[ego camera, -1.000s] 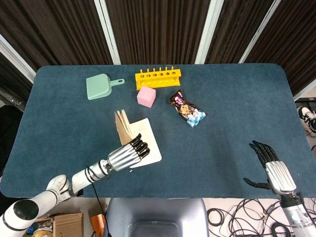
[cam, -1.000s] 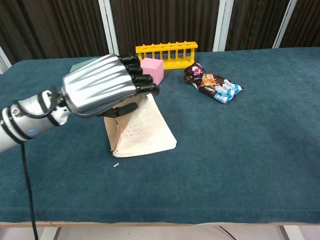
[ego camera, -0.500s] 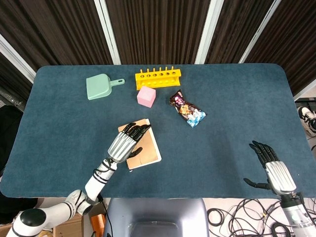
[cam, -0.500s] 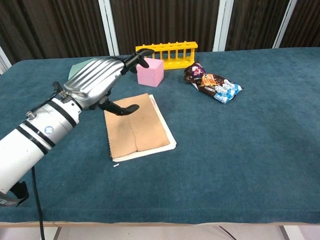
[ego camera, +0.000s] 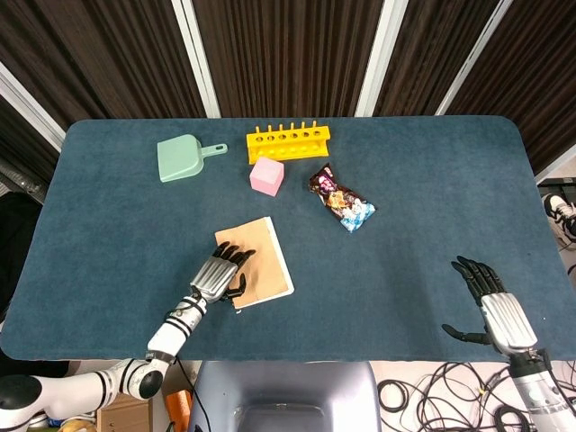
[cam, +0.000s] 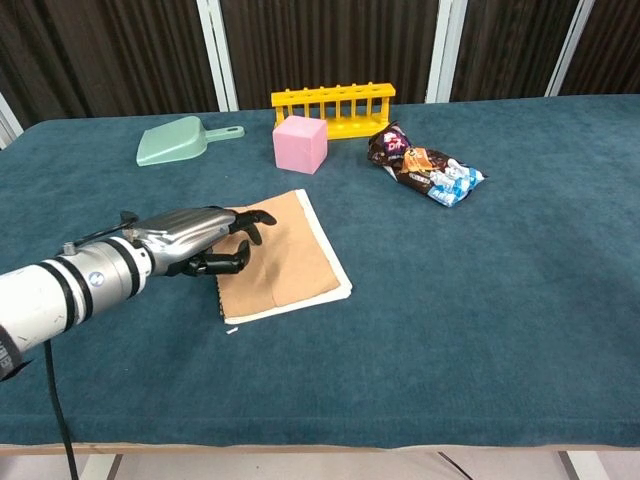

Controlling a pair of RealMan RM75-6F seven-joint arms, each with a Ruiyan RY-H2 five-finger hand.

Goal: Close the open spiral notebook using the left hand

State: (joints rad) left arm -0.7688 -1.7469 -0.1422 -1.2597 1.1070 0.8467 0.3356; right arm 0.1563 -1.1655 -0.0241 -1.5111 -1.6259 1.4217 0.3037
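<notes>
The spiral notebook [ego camera: 258, 259] [cam: 285, 262] lies flat on the blue table with its brown cover down over the pages. My left hand [ego camera: 218, 274] [cam: 198, 240] rests palm down on the cover's left part, fingers spread and holding nothing. Far off at the table's near right edge, my right hand [ego camera: 492, 306] hovers open and empty; the chest view does not show it.
Behind the notebook stand a pink cube [ego camera: 266, 175] [cam: 300, 143], a yellow test-tube rack [ego camera: 288, 141] [cam: 333, 107] and a green dustpan [ego camera: 184, 157] [cam: 179, 140]. A snack packet [ego camera: 342, 198] [cam: 425, 165] lies to the right. The table [ego camera: 432, 180] is blue felt.
The left hand swung the raised brown cover down over the pages, then lowered and drew back toward me onto the cover. The right hand stayed still.
</notes>
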